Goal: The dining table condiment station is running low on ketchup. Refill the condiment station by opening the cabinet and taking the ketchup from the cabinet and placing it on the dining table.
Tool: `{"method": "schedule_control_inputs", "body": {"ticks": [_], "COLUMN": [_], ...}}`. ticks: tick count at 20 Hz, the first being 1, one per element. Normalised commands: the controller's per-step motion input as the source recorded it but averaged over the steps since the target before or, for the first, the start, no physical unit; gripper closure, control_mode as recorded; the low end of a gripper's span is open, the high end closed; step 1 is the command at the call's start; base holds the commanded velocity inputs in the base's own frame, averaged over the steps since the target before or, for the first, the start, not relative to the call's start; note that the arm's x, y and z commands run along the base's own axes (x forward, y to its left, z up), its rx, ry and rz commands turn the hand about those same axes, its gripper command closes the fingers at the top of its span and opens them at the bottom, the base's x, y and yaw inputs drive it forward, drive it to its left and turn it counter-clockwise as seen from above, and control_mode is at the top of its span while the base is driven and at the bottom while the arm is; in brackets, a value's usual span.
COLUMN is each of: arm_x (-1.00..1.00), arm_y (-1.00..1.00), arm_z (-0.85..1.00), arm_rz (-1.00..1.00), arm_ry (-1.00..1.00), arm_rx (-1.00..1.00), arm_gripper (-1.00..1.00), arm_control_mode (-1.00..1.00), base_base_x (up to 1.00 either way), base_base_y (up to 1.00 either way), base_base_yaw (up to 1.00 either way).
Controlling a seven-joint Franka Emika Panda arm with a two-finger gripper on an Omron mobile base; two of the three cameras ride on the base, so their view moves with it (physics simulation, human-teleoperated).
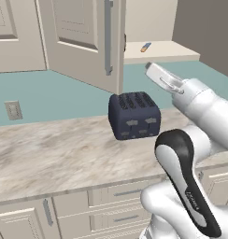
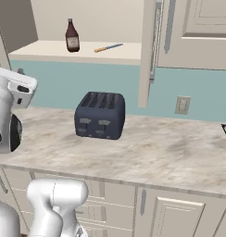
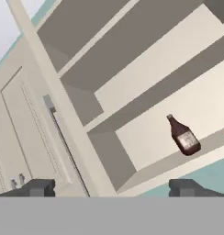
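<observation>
1. The ketchup [image 2: 72, 36] stands upright on the bottom shelf of the open cabinet [image 2: 78, 52], toward the left end of that shelf in the right base view. It is well apart from the gripper [image 3: 111, 187], whose two dark finger tips stand wide apart at the bottom of the hand view with nothing between them.
2. In the hand view the ketchup [image 3: 183, 136] shows tilted because the camera is rolled, up and to the right of the space between the finger tips.
3. The ketchup is a small dark reddish-brown bottle with a narrow neck, a dark cap and a pale label around its body.
4. A short way along the same shelf lies a small stick-like item [image 2: 108, 47] with a yellow-orange part and a blue part; it is too small to name.
5. The cabinet door [image 1: 83, 39] is swung out over the counter, its long grey bar handle [image 1: 108, 38] vertical near its free edge. The inside of the cabinet is plain beige.
6. Below the cabinet a dark blue four-slot toaster [image 2: 100, 115] sits on the beige veined counter [image 2: 170, 152], against a pale teal wall.
7. A wall outlet [image 2: 182, 105] is set into that teal wall, and cream drawers and doors with grey handles run under the counter [image 1: 50, 158].
</observation>
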Motion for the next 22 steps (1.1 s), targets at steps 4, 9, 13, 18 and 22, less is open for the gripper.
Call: {"method": "schedule_control_inputs", "body": {"ticks": [4,9,13,18,22], "arm_x": [0.63,0.94,1.00,0.87,0.39], "arm_y": [-0.24,0.00,0.02,0.27,0.78], "arm_z": [-0.08,-0.04,0.00,-0.03,0.00], "arm_rz": [0.35,0.38,0.37,0.37,0.39], "arm_ry": [0.15,0.23,0.24,0.18,0.10], "arm_rx": [0.24,0.21,0.17,0.11,0.00], "arm_gripper": [-1.00,-1.00,-1.00,-1.00,-1.00], "arm_control_mode": [-1.00,-1.00,-1.00,-1.00,-1.00], "base_base_x": [0.00,0.00,0.00,0.00,0.00], "base_base_y": [0.00,0.00,0.00,0.00,0.00], "base_base_yaw": [0.00,0.00,0.00,0.00,0.00]}}
